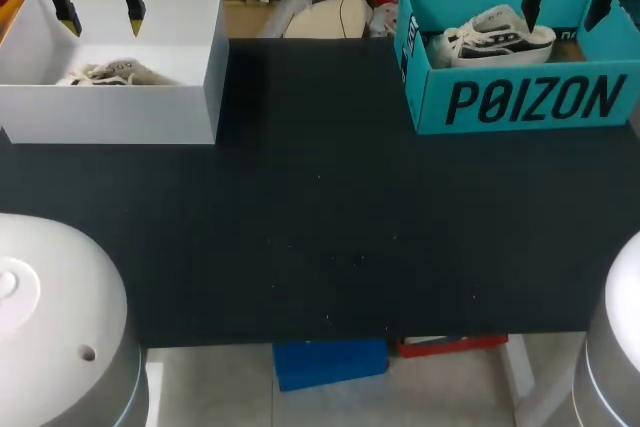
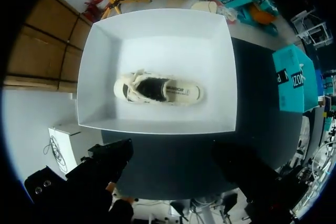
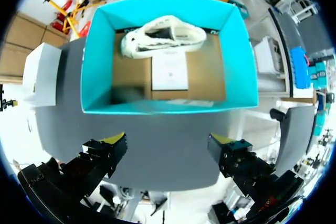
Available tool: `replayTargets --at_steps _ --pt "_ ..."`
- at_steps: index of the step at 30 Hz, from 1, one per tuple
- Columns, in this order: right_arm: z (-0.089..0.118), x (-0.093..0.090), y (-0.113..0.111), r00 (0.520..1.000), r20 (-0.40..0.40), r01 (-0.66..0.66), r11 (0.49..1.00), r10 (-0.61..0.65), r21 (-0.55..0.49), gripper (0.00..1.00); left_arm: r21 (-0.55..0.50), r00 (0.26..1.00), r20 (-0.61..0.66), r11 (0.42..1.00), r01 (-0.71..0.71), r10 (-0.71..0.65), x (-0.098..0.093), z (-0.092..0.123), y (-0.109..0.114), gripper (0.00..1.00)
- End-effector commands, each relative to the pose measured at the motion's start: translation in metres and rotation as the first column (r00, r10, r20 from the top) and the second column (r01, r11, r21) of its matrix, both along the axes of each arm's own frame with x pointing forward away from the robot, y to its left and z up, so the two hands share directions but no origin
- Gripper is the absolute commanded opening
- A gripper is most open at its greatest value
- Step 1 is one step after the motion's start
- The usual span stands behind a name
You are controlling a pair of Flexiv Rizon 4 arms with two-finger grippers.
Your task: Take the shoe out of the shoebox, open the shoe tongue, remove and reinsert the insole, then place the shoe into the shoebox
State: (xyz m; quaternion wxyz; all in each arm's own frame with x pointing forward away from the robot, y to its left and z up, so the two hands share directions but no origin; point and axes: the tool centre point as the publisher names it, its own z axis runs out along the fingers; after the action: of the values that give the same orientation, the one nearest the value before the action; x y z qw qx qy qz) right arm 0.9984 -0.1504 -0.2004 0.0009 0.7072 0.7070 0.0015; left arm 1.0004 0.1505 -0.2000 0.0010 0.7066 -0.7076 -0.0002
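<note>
Tabletop (image 1: pixel 320 227) far-left corner: white shoebox (image 1: pixel 110 112) holding cream shoe (image 1: pixel 110 74), left gripper (image 1: pixel 100 17) above, fingers apart. Far-right corner: teal shoebox (image 1: pixel 520 97), black-striped shoe (image 1: pixel 495 39) inside, right gripper (image 1: pixel 567 9) above, also apart.

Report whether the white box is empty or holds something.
Not empty. A cream shoe lies on the floor of the lidless white box, seen in head and left wrist views.

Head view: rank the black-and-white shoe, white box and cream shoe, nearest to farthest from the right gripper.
1. Black-and-white shoe, below the right gripper, in the teal box.
2. White box, far left.
3. Cream shoe, inside that box.
</note>
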Motion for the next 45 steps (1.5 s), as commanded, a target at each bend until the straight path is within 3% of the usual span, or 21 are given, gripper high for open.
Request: replayTargets --at_steps 1,2,4,25,30,34,37,40,42,45 --pt "0.001 0.0 0.002 0.994 0.006 -0.109 0.994 0.109 -0.024 1.0 0.0 1.0 0.0 1.0 0.0 0.0 0.0 0.0 0.0 1.0" --pt "0.001 -0.001 0.005 0.969 0.015 -0.246 0.968 0.247 -0.055 1.0 0.0 1.0 0.0 1.0 0.0 0.0 0.0 0.0 0.0 1.0" --pt "0.0 -0.009 0.012 0.832 -0.007 -0.552 0.829 0.554 -0.091 1.0 0.0 1.0 0.0 1.0 0.0 0.0 0.0 0.0 0.0 1.0" --pt "0.0 -0.009 0.012 0.832 -0.007 -0.552 0.829 0.554 -0.091 1.0 0.0 1.0 0.0 1.0 0.0 0.0 0.0 0.0 0.0 1.0" --pt "-0.014 0.021 0.016 0.697 0.023 -0.712 0.695 0.717 -0.1 1.0 0.0 1.0 0.0 1.0 0.0 0.0 0.0 0.0 0.0 1.0" --pt "-0.023 0.048 0.015 0.518 -0.008 -0.851 0.515 0.855 -0.102 1.0 0.0 1.0 0.0 1.0 0.0 0.0 0.0 0.0 0.0 1.0" --pt "-0.028 0.068 0.012 0.422 -0.023 -0.903 0.418 0.906 -0.096 1.0 0.0 1.0 0.0 1.0 0.0 0.0 0.0 0.0 0.0 1.0" --pt "-0.037 0.085 0.009 0.332 -0.033 -0.941 0.328 0.943 -0.086 0.92 0.0 1.0 0.0 1.0 0.0 0.0 0.0 0.0 0.0 1.0" --pt "-0.043 0.096 0.006 0.299 -0.028 -0.952 0.295 0.954 -0.083 0.65 0.0 1.0 0.0 1.0 0.0 0.0 0.0 0.0 0.0 1.0" --pt "-0.054 0.112 0.004 0.238 -0.011 -0.967 0.236 0.971 -0.096 0.65 0.0 1.0 0.0 1.0 0.0 0.0 0.0 0.0 0.0 1.0"
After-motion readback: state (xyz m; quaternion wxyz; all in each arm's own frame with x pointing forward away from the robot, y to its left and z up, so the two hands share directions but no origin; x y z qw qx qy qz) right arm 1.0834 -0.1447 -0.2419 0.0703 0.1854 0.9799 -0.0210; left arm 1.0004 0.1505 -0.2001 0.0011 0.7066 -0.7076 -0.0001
